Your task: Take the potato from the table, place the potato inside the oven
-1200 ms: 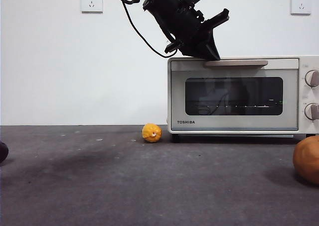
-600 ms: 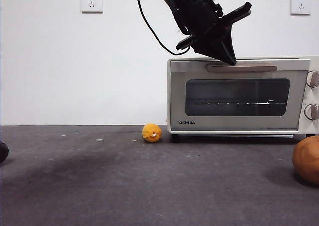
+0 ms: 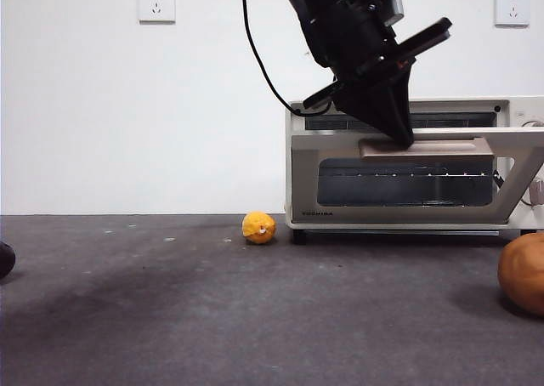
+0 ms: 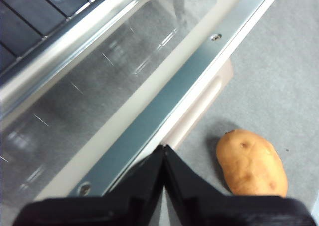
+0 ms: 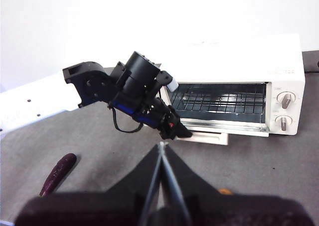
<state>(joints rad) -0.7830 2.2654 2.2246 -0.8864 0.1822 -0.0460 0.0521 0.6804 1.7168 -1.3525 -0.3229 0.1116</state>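
Left tool [image 3: 405, 136] on oven [image 3: 408, 163] handle [image 3: 425, 147]

A plain white wall [image 3: 127, 105] fills the far side of the room, evenly lit and matte. Two white power sockets are set high on it: the left socket [image 3: 156, 2] well left of centre, the right socket [image 3: 512, 6] near the right edge. Each seems to carry paired outlets, though the detail is too small to be sure. Where the wall meets the dark surface below, a thin straight seam runs level across the scene.
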